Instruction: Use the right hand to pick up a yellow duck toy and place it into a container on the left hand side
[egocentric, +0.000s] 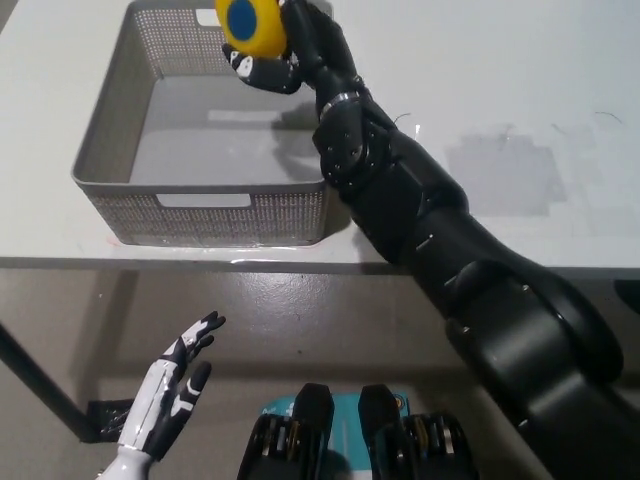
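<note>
A: Status of the pick?

B: Done, by the look of it. The black right hand (285, 50) is closed around the round yellow duck toy with a blue spot (250, 24), which sits clear of the white bench (480, 120).

A: Position relative to target?

B: The toy is held above the grey perforated plastic basket with cut-out handles (110, 165), over its far right portion, near the rear wall. The black forearm crosses the basket's right rim. Whether anything touches the mesh, I cannot tell.

A: Basket contents?

B: Nothing visible on its floor.

A: Remaining steps?

B: Judgement: transport is essentially finished; what is left is lowering the toy, releasing it and pulling the arm clear.

A: Other hand?

B: The white left hand (170, 390) rests low at the near left, below the bench edge, fingers spread, holding nothing.
</note>
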